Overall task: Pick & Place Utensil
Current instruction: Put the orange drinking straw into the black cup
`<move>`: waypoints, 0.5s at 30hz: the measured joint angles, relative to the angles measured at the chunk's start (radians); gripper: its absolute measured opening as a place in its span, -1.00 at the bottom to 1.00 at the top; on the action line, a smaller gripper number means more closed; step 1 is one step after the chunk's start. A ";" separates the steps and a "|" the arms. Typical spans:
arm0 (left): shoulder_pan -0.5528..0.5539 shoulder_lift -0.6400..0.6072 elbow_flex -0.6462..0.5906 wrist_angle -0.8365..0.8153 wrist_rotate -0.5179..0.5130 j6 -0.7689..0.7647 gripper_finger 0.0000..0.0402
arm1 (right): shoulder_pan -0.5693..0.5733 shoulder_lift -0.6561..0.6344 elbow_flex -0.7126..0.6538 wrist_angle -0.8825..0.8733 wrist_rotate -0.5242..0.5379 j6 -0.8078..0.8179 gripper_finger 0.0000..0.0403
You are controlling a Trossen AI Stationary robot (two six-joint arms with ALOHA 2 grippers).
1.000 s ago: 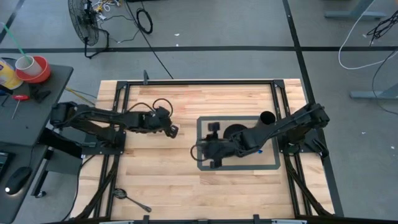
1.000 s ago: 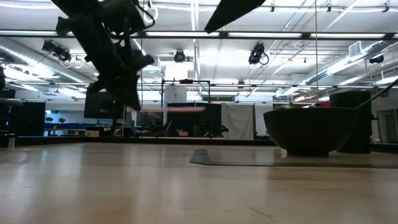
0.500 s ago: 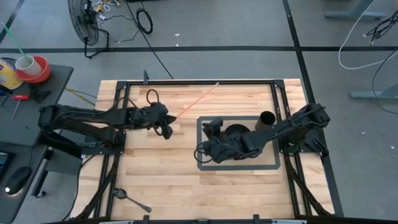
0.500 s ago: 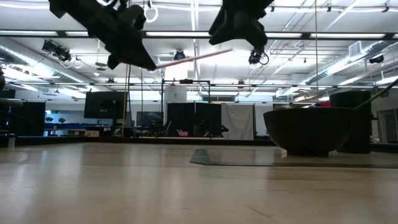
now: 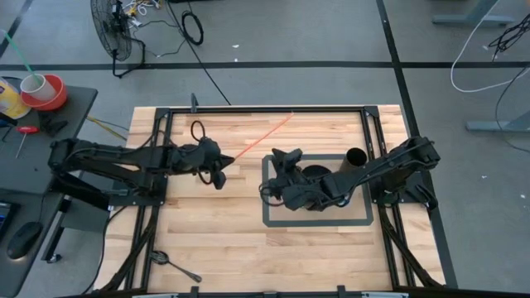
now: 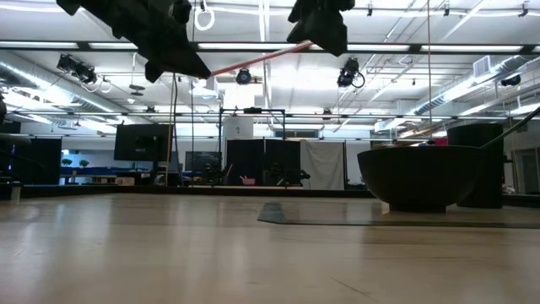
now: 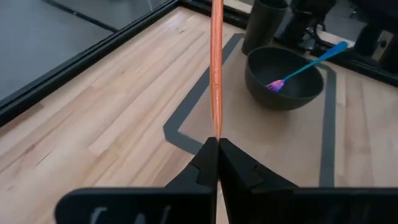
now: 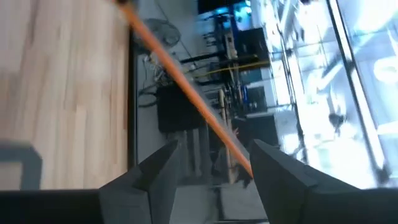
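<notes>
Your left gripper [image 5: 217, 172] has lifted the long thin orange stick [image 5: 263, 136] off the table, its jaws pinched tight on one end. The stick now points toward your right gripper [image 5: 286, 158], which has swung up, jaws partly spread but not yet around it. A hand-over looks close, above the table to the left of the dark bowl [image 7: 285, 77].

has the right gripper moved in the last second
Yes. In the high view the right gripper has swung from the mat's left border up toward its top edge, nearer the orange stick.
</notes>
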 joint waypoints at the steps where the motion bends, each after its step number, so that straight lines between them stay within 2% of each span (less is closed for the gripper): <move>1: -0.005 0.000 0.000 0.012 0.000 0.009 -0.95 | -0.001 0.000 0.000 0.028 0.011 0.046 0.00; 3: -0.012 0.000 0.000 0.055 0.000 0.034 -0.95 | -0.013 -0.005 0.000 0.068 0.081 0.182 -0.01; 5: -0.019 0.000 0.000 0.092 -0.003 0.063 -0.96 | -0.022 -0.026 0.000 0.037 0.156 0.330 -0.04; 7: -0.024 0.000 0.000 0.117 -0.020 0.085 -0.97 | -0.034 -0.057 0.000 -0.030 0.167 0.511 -0.09; 11: -0.031 0.000 0.000 0.118 -0.054 0.095 -0.95 | -0.075 -0.103 0.000 -0.158 0.035 0.814 -0.19; 15: -0.031 0.000 0.000 0.120 -0.056 0.097 -0.95 | -0.120 -0.112 0.000 -0.165 -0.055 0.897 -0.26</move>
